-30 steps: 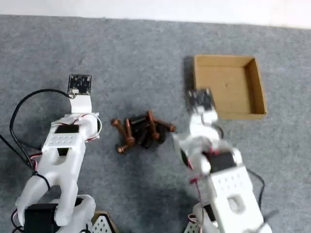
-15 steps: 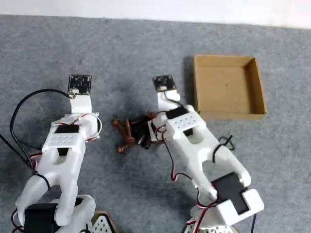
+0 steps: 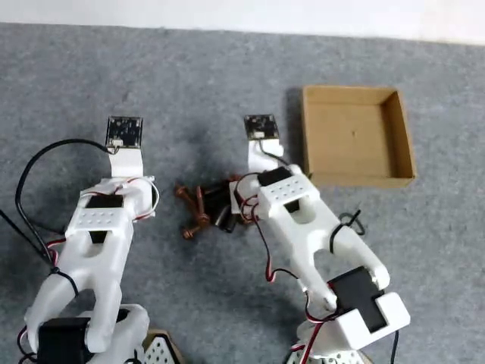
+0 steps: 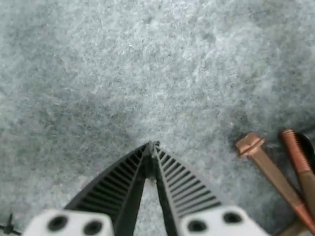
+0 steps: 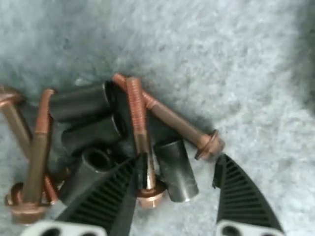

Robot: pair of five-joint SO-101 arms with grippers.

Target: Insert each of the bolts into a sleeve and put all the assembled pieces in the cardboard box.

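Several copper bolts and black sleeves lie in a loose pile [image 3: 211, 207] on the grey carpet, between the two arms. My right gripper [image 5: 181, 157] is open just above the pile's right side. A black sleeve [image 5: 176, 169] lies between its fingers, with a bolt [image 5: 139, 132] by one fingertip and another bolt [image 5: 183, 128] slanting past the sleeve. More sleeves [image 5: 81, 102] and bolts [image 5: 35, 152] lie beyond. My left gripper [image 4: 152, 146] is shut and holds nothing, low over bare carpet left of the pile, with a bolt [image 4: 268, 167] to its side. The cardboard box [image 3: 356, 135] is empty.
The box stands at the back right, close to the right arm [image 3: 292, 205]. The left arm [image 3: 102, 224] rests left of the pile. Grey carpet [image 3: 197, 83] stretches open behind the pile and to the far left.
The right arm has swung left from beside the box to above the pile, then eased slightly over it. The left arm and the parts have not moved.
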